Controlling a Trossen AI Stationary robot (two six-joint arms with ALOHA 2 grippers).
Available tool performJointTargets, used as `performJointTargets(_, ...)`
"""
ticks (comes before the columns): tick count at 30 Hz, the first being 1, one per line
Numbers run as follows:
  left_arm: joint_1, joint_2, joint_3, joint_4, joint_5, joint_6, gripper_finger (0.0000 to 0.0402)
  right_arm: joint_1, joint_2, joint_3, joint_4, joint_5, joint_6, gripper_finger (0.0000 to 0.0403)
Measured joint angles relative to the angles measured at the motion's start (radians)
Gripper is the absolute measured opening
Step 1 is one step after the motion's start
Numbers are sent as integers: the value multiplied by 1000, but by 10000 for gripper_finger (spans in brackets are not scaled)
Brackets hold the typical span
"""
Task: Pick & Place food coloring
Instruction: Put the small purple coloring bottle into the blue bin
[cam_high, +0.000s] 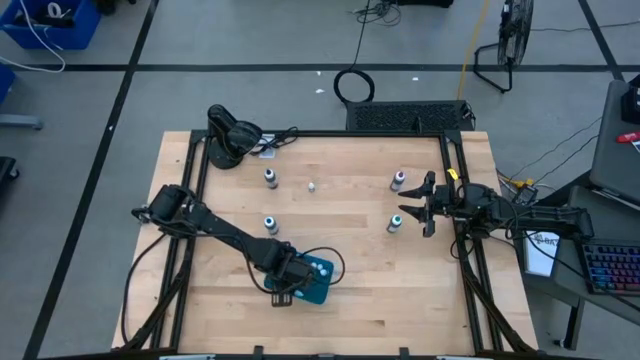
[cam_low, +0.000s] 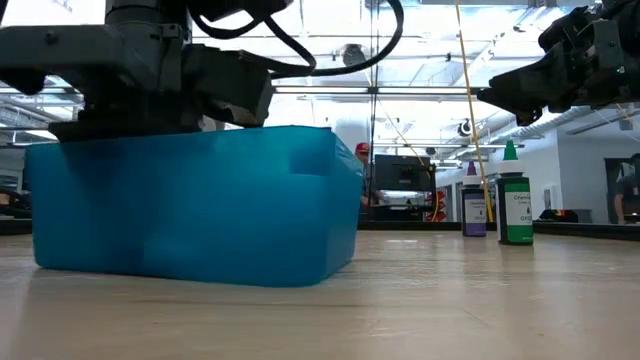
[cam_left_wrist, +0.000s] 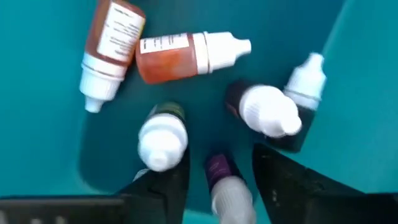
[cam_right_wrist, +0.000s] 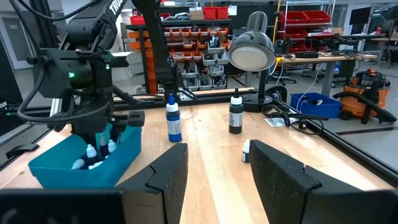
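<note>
While the right gripper (cam_high: 413, 204) waits with its fingers spread wide and empty at the right side of the wooden table (cam_high: 340, 300), the left gripper (cam_high: 293, 283) hangs directly over the teal tray (cam_high: 322, 280) near the table's front edge. Seen from the left wrist, this pincer is open, and between its two dark fingers (cam_left_wrist: 283, 180) stands a purple-bodied bottle (cam_left_wrist: 225, 183) with a white top; whether the fingers touch it cannot be told. Just beyond the fingertips, inside the tray, lie more food coloring bottles: two orange ones (cam_left_wrist: 183, 55) on their sides, a dark green one with a white cap (cam_left_wrist: 163, 138), and a dark one with a white cap (cam_left_wrist: 267, 112), plus a white dropper tip (cam_left_wrist: 306, 81) against the tray wall.

Other bottles stand upright on the table, well apart from the left gripper. A green bottle (cam_high: 396, 222) sits just beside the right gripper's fingertips, and a purple bottle (cam_high: 398, 180) stands near it, farther back. A blue bottle (cam_high: 269, 223) stands behind the tray, a dark bottle (cam_high: 270, 178) farther back again, and a tiny whitish bottle (cam_high: 312, 187) beside that one.
</note>
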Motion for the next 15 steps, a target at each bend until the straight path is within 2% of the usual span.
performJointTargets(6, 9, -1, 44, -10, 44, 7, 217, 0, 0, 0, 0, 0, 0, 160)
performJointTargets(15, 17, -2, 185, -185, 11, 44, 224, 0, 0, 0, 0, 0, 0, 160)
